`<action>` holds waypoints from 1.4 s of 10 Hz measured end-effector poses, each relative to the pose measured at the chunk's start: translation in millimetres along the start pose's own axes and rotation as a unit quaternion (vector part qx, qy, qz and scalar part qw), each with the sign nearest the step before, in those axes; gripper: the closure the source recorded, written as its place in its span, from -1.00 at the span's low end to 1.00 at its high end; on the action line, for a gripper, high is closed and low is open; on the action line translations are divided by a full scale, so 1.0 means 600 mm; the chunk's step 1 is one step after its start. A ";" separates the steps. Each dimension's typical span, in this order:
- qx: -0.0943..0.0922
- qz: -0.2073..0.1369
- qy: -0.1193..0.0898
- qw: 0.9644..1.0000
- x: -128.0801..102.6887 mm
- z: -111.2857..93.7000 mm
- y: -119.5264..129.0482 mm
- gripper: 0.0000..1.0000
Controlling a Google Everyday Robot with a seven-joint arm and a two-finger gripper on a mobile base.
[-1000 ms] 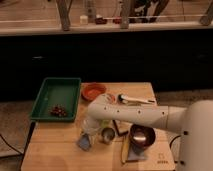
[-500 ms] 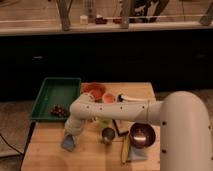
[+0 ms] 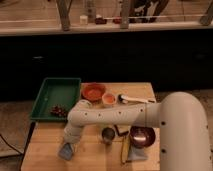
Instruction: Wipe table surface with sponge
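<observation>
Gripper point(image 3: 70, 141) at sponge point(image 3: 66, 151) on tan table surface point(image 3: 44, 148).

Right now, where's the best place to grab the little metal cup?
Probably around its round sides, coming down from above, since the metal cup stands upright. The gripper is left of it in the view, down at the sponge.

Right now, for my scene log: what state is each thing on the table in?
End effector: down on the sponge, front left of the table.
Sponge: flat on the table, under the end effector.
Green tray: holds small dark red bits.
Red bowl: upright.
Metal cup: upright.
Dark bowl: upright.
</observation>
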State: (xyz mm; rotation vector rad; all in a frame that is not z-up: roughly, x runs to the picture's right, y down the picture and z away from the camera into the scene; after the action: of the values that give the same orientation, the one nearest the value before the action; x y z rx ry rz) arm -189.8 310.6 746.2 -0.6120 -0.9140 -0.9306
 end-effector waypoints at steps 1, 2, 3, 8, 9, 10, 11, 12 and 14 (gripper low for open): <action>0.000 0.011 -0.002 1.000 0.008 -0.004 0.030 1.00; 0.000 0.021 -0.003 1.000 0.015 -0.009 0.058 1.00; 0.002 0.036 -0.005 0.999 0.023 -0.011 0.086 1.00; -0.004 0.049 -0.007 0.999 0.024 -0.011 0.108 1.00; -0.005 0.048 -0.007 0.999 0.024 -0.011 0.108 1.00; -0.005 0.049 -0.007 0.999 0.024 -0.011 0.108 1.00; -0.005 0.049 -0.007 0.999 0.025 -0.012 0.108 1.00; -0.005 0.049 -0.007 0.999 0.025 -0.012 0.107 1.00; -0.004 0.049 -0.007 0.999 0.025 -0.012 0.107 1.00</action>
State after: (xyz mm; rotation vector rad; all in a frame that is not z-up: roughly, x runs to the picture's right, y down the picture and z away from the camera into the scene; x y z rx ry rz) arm -126.5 329.7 751.8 -0.6657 -0.8850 -0.8427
